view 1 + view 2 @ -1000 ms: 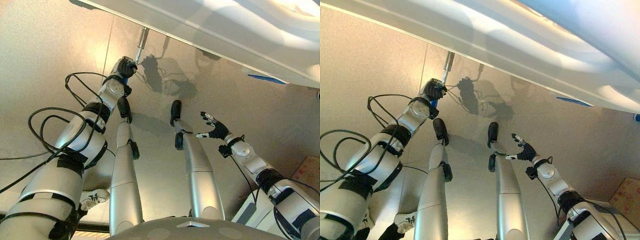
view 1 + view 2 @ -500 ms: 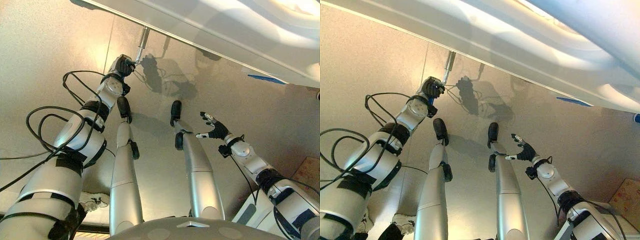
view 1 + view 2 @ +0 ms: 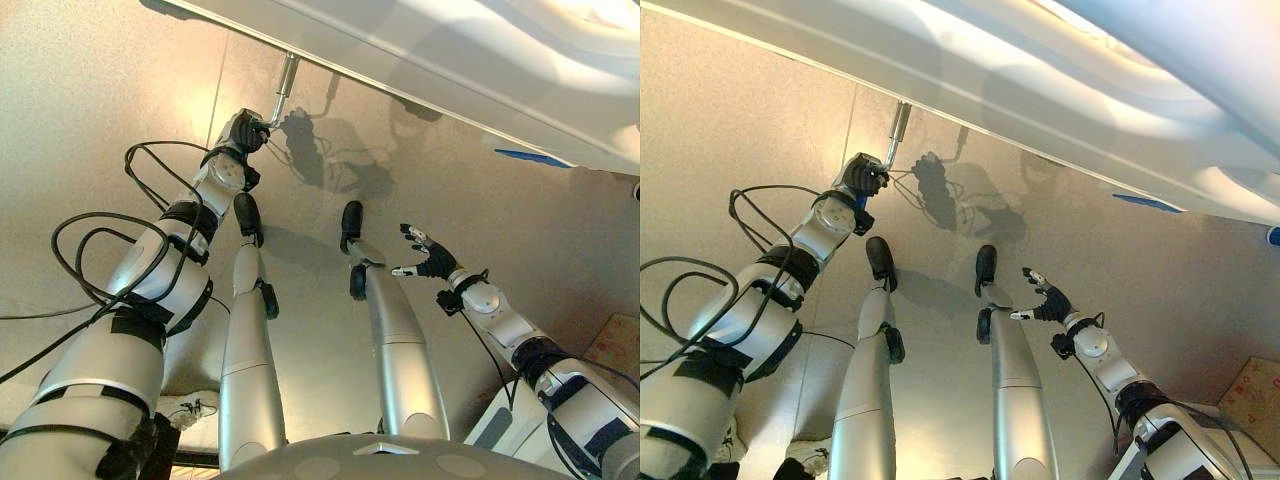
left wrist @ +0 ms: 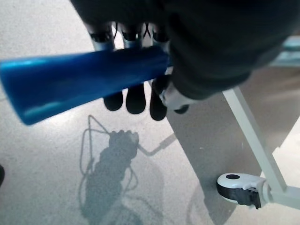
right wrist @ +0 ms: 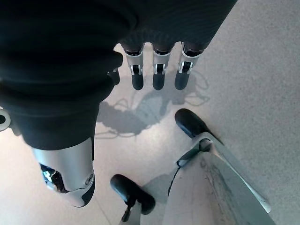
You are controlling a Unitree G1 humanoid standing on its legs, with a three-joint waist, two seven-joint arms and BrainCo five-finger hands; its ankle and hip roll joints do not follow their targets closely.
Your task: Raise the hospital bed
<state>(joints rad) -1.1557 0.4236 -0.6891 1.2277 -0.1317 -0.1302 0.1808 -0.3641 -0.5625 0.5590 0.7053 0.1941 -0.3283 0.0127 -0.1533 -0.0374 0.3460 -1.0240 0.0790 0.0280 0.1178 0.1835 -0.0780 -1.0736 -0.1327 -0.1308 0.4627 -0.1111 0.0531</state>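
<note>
The hospital bed's white frame runs across the top of both eye views. A metal crank rod comes down from under it at the left. My left hand is at the rod's lower end, fingers curled round the crank's blue handle, which lies across my palm in the left wrist view. My right hand hangs over the floor at the right, fingers spread and holding nothing.
A bed leg with a white and black caster stands on the grey floor near my left hand. A blue strip sits on the bed's edge at the right. A cardboard box lies at the far right.
My left hand has stayed almost still on the crank handle over the last second. The right hand has not moved.
</note>
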